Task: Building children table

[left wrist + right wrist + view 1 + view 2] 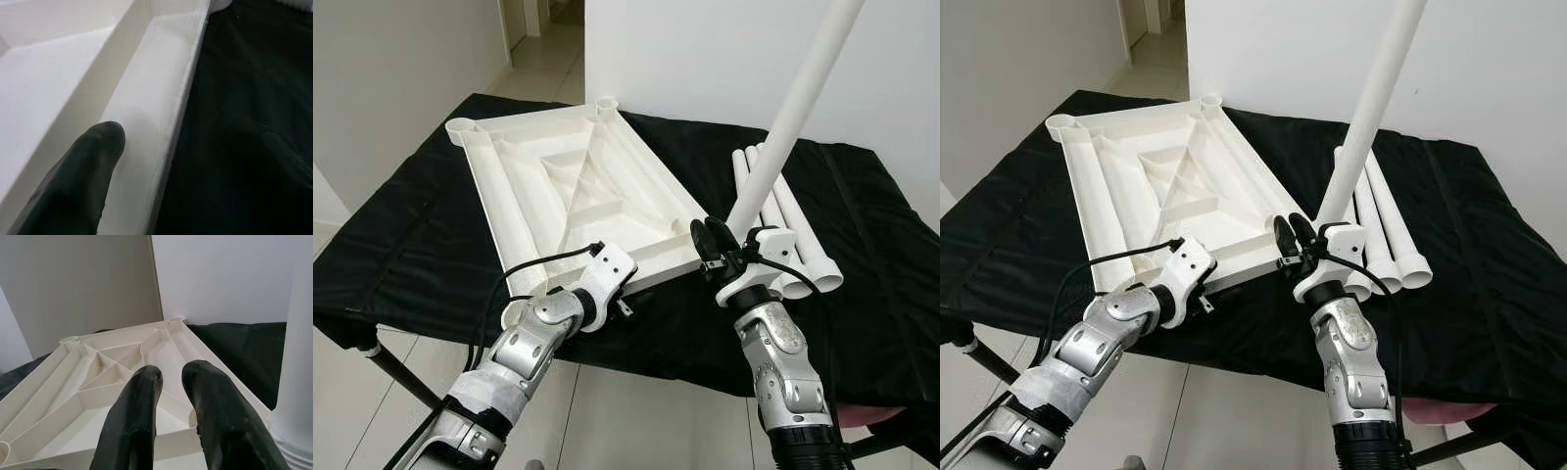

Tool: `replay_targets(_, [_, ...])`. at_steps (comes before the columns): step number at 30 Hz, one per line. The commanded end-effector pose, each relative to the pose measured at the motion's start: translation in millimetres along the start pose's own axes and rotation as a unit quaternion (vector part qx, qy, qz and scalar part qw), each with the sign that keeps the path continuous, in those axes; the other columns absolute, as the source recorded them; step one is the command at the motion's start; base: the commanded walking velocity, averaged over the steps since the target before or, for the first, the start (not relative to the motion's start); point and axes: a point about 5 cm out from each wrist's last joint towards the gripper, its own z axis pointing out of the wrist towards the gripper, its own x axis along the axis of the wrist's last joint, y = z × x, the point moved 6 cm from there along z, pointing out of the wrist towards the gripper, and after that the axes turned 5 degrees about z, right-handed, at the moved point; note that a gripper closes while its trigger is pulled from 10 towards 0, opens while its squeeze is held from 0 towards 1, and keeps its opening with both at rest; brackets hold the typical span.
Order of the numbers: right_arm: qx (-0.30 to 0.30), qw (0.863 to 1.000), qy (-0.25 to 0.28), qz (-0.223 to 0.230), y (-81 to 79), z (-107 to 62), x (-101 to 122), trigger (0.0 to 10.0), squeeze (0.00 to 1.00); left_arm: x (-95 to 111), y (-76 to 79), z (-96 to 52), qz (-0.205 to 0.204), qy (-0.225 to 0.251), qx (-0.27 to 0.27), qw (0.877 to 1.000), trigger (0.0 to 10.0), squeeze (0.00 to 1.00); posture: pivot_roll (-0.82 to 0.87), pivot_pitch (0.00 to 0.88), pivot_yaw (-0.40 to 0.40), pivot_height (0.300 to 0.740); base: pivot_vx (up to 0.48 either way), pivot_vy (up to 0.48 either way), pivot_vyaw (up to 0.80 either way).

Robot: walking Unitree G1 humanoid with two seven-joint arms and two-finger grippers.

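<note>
Nearest the head camera, at about 7 o'clock, the silver left arm reaches up to the left gripper [625,284], which sits at the near edge of the white moulded plastic tabletop [570,186]; in the left wrist view one black finger [78,181] lies inside the rim channel with the other outside over the cloth, so the jaws look to be straddling that thin wall, though whether they pinch it I cannot tell. At 5 o'clock the right gripper [717,243] stands beside the foot of the long white plastic tube leg [793,108], which rises steeply toward 1 o'clock from the tabletop's near right corner; its two black fingers [134,431] stand narrowly apart with nothing between them, and the leg passes beside them rather than in their grasp. The tabletop lies upside down, ribs up, on the black cloth-covered work table [411,245], with round sockets at its far corners. Three more white tube legs [793,230] lie side by side at 3 o'clock, touching each other. Hollow moulded plastic like this should be light and stiff but smooth and slippery, and the thin rim may flex under a hard pinch. Judging from its slant, the leg is best taken low, near its foot, where leverage is small, and pushed straight down into the socket.
</note>
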Motion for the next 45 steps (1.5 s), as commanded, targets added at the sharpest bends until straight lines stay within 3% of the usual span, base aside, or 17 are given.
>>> replay_targets(1, [0.003,1.000,-0.007,-0.006,-2.2,2.3,-1.2,10.0,0.00,-9.6,-5.1,1.3,0.002,-0.027,0.017,0.999,10.0,0.00,-0.07,0.000,-0.014,0.740,0.000,0.000,0.00])
replay_targets(7, [0.005,1.000,-0.008,-0.007,-3.4,3.6,-2.4,10.0,0.00,-18.3,-20.8,2.7,-0.027,-0.054,0.061,0.996,10.0,0.00,-0.08,0.000,-0.012,0.740,0.000,0.000,0.00])
replay_targets(8, [0.005,1.000,-0.008,-0.007,-3.7,3.8,-2.8,10.0,0.00,-20.5,-25.4,2.5,-0.037,-0.060,0.075,0.995,6.2,0.00,-0.08,0.000,-0.011,0.740,0.000,0.000,0.00])
replay_targets(9, [0.005,1.000,-0.008,-0.007,-3.7,3.8,-2.8,10.0,0.00,-20.5,-25.4,2.5,-0.037,-0.060,0.075,0.995,6.2,0.00,-0.08,0.000,-0.011,0.740,0.000,0.000,0.00])
replay_targets(10, [0.005,1.000,-0.008,-0.007,-3.9,3.7,-3.0,10.0,0.00,-21.5,-29.2,2.0,-0.044,-0.062,0.086,0.993,3.5,0.00,-0.08,0.000,-0.010,0.740,0.000,0.000,0.00])
replay_targets(13, [0.005,1.000,-0.008,-0.007,-3.9,3.7,-3.0,10.0,0.00,-21.5,-29.2,2.0,-0.044,-0.062,0.086,0.993,3.5,0.00,-0.08,0.000,-0.010,0.740,0.000,0.000,0.00])
replay_targets(14, [0.003,1.000,-0.009,-0.008,-3.8,3.6,-3.7,10.0,0.00,-21.3,-35.0,1.0,-0.057,-0.059,0.103,0.991,0.0,0.00,-0.08,0.000,-0.011,0.740,0.000,0.000,0.00])
replay_targets(33, [0.000,1.000,-0.014,-0.010,-2.7,3.1,-5.4,10.0,0.00,-27.6,-34.1,-6.1,-0.072,-0.069,0.120,0.988,0.0,0.00,-0.07,0.000,-0.014,0.740,0.000,0.000,0.00])
replay_targets(45, [0.000,1.000,-0.016,-0.010,-2.4,3.8,-5.7,10.0,0.00,-50.7,-46.9,-34.2,-0.114,-0.107,0.186,0.970,0.0,0.00,-0.05,0.000,-0.021,0.740,0.000,0.000,0.00])
